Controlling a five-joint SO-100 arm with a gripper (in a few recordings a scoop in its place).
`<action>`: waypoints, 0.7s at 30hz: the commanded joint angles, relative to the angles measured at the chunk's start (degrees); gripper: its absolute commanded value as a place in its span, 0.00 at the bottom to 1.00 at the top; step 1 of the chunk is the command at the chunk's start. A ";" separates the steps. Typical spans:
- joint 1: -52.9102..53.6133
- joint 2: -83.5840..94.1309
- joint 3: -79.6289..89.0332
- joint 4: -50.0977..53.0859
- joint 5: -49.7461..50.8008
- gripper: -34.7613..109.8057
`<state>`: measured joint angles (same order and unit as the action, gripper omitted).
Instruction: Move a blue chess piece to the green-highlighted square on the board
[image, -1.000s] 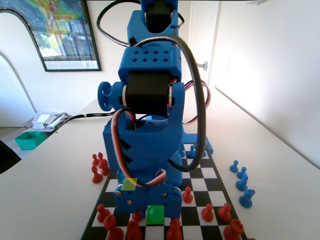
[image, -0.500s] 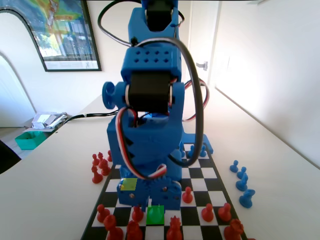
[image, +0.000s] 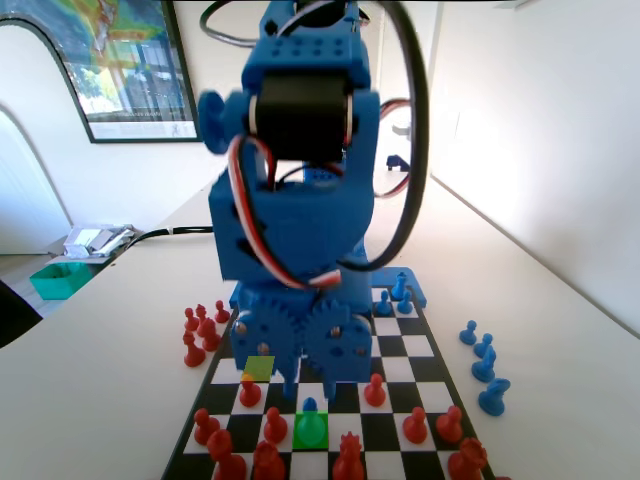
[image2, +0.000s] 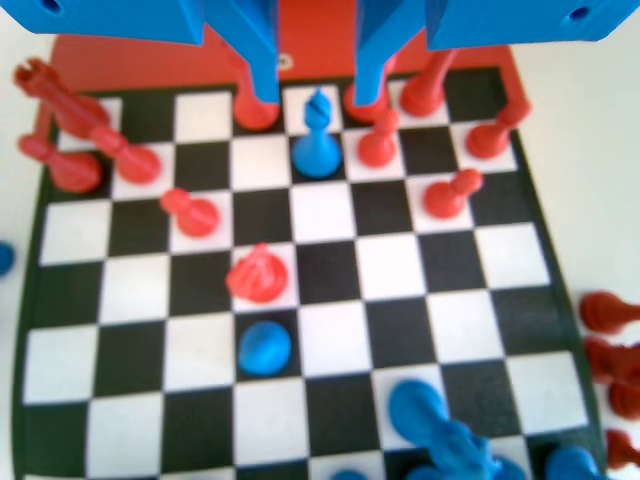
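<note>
My jaws (image2: 318, 95) stand apart, one on each side of the blue chess piece (image2: 317, 148) and clear of it, as the wrist view shows. In the fixed view my jaws (image: 303, 385) hang just above that piece (image: 310, 407), which stands upright on the green-highlighted square (image: 310, 430) in the near part of the board (image: 425, 345). The duller yellow-green square (image: 259, 368) lies one row farther and one file to the left in that view. A red pawn stands on the square just left of the blue piece.

The board rests on a white bench (image: 120, 320). Captured red pieces (image: 198, 330) stand on the bench left of the board, blue pieces (image: 483, 365) on the right. A green tray (image: 60, 280) sits at the far left; its contents cannot be made out. White walls enclose the room, and a framed poster (image: 115, 60) hangs at upper left.
</note>
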<state>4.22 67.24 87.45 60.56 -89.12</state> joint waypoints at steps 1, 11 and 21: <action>0.79 9.93 -2.81 3.87 -1.14 0.29; 1.49 23.47 -1.23 13.36 -6.15 0.25; -0.35 43.24 3.43 20.74 -6.42 0.25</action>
<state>4.57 98.44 89.03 79.89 -95.80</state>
